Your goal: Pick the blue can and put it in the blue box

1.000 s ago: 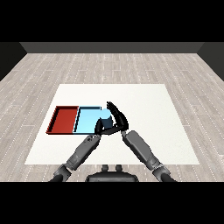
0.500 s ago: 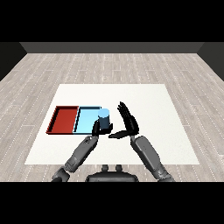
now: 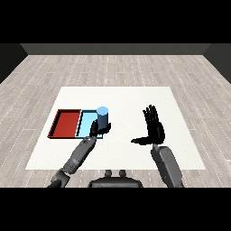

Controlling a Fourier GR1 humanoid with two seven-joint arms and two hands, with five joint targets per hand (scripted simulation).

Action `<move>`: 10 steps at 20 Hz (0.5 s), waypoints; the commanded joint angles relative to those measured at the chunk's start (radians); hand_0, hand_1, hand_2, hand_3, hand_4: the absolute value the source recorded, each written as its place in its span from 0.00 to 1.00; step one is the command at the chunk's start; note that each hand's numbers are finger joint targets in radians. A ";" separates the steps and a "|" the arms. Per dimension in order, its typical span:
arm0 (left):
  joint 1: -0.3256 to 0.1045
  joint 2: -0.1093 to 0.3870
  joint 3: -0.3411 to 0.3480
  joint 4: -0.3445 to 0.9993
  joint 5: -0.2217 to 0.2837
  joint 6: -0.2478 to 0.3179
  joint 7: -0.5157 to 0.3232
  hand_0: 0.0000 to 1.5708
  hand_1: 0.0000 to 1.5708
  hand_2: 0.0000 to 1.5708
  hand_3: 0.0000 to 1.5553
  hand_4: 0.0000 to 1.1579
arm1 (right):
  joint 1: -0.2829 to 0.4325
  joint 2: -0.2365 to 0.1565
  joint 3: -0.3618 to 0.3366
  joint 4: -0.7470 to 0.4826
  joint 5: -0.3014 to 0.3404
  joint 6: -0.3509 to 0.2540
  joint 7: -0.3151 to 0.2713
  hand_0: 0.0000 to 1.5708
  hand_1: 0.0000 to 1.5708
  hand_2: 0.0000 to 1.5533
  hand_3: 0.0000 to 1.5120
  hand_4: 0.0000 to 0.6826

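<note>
The blue can (image 3: 103,117) stands upright over the right edge of the light blue tray (image 3: 85,124). My left hand (image 3: 94,128) is at the can's lower part, with dark fingers on its left side and a dark tip on its right side, so it is curled round the can. My right hand (image 3: 154,127) is held up well to the right of the can, fingers straight and thumb pointing left, holding nothing.
The red tray (image 3: 65,123) lies directly left of the light blue tray. Both sit on the white table (image 3: 135,99), which stretches wide to the right and behind them.
My right hand has let go of the can and drawn away to the right with fingers spread. The can, now in my left hand, has shifted slightly left.
</note>
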 commanded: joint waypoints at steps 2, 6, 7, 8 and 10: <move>-0.012 0.101 0.071 0.051 -0.016 -0.029 -0.003 1.00 1.00 1.00 0.97 0.98 | 0.086 -0.035 -0.096 0.013 -0.024 0.045 -0.070 0.00 0.00 0.00 0.00 0.00; -0.057 0.139 0.145 0.123 0.005 -0.021 0.101 1.00 1.00 1.00 0.96 0.97 | 0.158 -0.057 -0.108 -0.068 -0.035 0.049 -0.023 0.00 0.00 0.00 0.00 0.00; -0.064 0.158 0.175 0.179 0.026 -0.043 0.098 1.00 1.00 1.00 0.96 0.96 | 0.141 -0.038 -0.112 -0.016 -0.016 0.033 -0.049 0.00 0.00 0.00 0.00 0.00; -0.067 0.229 0.198 0.185 0.037 -0.077 0.134 1.00 1.00 1.00 0.97 0.94 | 0.124 -0.030 -0.109 -0.002 -0.008 0.032 -0.062 0.00 0.00 0.00 0.00 0.00; -0.141 0.178 0.213 0.336 0.019 -0.080 0.113 1.00 1.00 1.00 0.97 0.94 | 0.128 -0.047 -0.141 0.010 -0.017 0.053 -0.064 0.00 0.00 0.00 0.00 0.00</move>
